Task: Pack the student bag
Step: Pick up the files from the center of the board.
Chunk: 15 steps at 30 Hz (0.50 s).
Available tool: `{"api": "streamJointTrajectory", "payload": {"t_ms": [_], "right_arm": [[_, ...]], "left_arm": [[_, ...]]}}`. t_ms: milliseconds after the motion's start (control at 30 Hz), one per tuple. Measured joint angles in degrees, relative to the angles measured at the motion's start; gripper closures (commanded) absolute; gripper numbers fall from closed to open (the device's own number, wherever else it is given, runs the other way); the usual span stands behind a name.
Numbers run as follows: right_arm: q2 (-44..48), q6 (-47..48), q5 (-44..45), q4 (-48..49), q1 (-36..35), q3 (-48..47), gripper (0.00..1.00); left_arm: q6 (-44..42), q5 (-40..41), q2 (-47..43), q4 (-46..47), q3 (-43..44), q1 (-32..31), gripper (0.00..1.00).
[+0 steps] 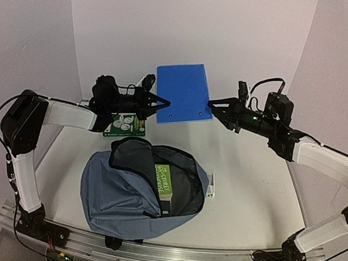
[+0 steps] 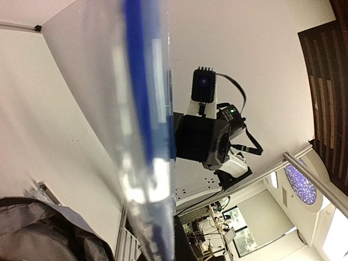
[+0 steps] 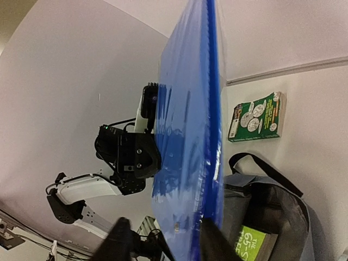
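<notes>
Student bag waits open on the table, below and nearer the arm bases than both grippers. The left gripper is clamped tight on the left edge of a blue notebook, held aloft and roughly level. The right gripper sits at the notebook's opposite edge, with its fingers spread to either side of the cover rather than pinching it. Bare table surrounds the notebook toward the back wall and to the right. A green book lies flat just under the left gripper. The bag is slate-blue soft fabric with black lining, its mouth gaping upward and a second green book standing inside. A small white object lies just beside its right flank.
</notes>
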<state>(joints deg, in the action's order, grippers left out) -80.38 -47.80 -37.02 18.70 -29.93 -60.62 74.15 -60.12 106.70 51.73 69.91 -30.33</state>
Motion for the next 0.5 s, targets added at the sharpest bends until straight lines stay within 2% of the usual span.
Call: {"api": "streamJointTrajectory", "payload": {"t_ms": [100, 267, 367, 500], "right_arm": [[1.8, 5.4, 4.0, -6.5, 0.0, -0.9, 0.03], [2.6, 18.8, 10.3, -22.2, 0.0, -7.7, 0.02], [2.6, 25.4, 10.8, -30.3, 0.0, -11.6, 0.02], [1.0, 33.4, 9.1, -39.8, 0.0, -17.3, 0.02]], "left_arm": [[-6.4, -0.2, -2.8, -8.1, -2.2, 0.0, 1.00], [-26.1, 0.0, -9.8, -34.4, -2.8, 0.0, 1.00], [-38.5, -0.2, -12.9, -50.5, -1.8, -0.7, 1.00], [-50.5, -0.4, -13.2, -67.3, 1.0, -3.1, 1.00]]}}
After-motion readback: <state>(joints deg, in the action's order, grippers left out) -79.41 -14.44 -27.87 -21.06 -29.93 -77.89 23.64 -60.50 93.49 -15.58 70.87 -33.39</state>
